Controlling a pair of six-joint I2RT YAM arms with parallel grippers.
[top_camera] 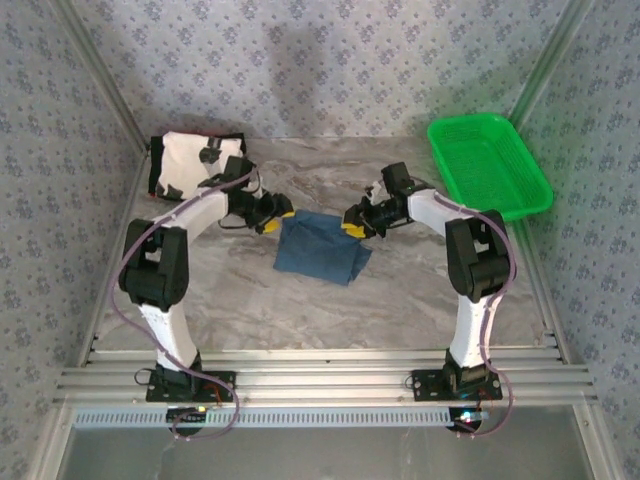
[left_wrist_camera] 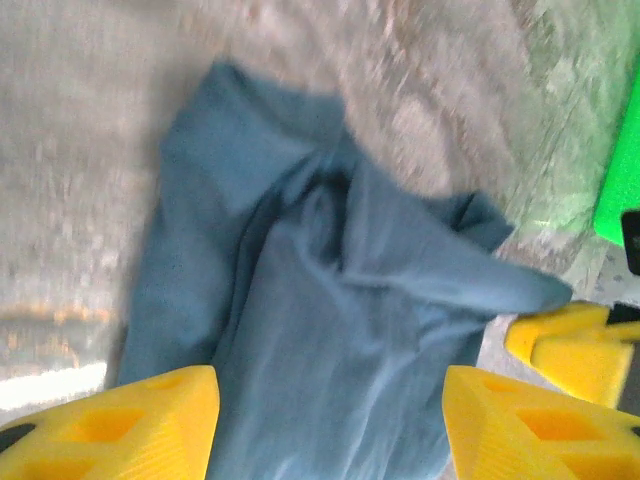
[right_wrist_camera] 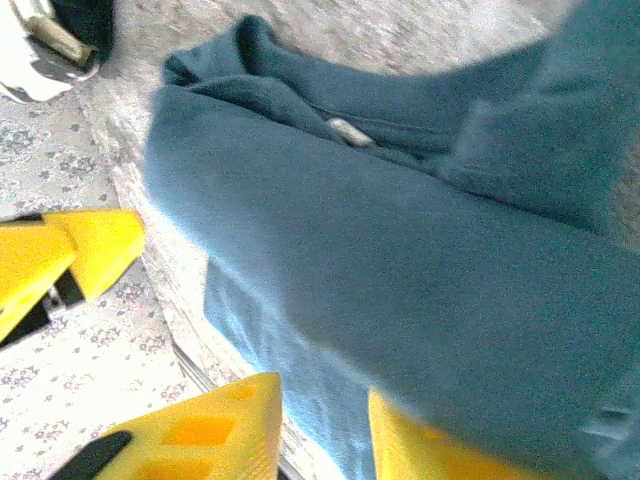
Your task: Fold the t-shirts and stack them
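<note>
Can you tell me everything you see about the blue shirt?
The blue t-shirt is plain dark teal, soft, wrinkly cloth. It lies loosely folded into a rough square on the marble-look table. A small label shows at its neck. The left gripper and right gripper sit at its two far corners.

Teal-blue t-shirt (top_camera: pixel 318 252); bright green basket (top_camera: pixel 487 160)

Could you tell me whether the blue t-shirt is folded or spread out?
Roughly folded: the blue t-shirt lies in rumpled, overlapping layers.
</note>
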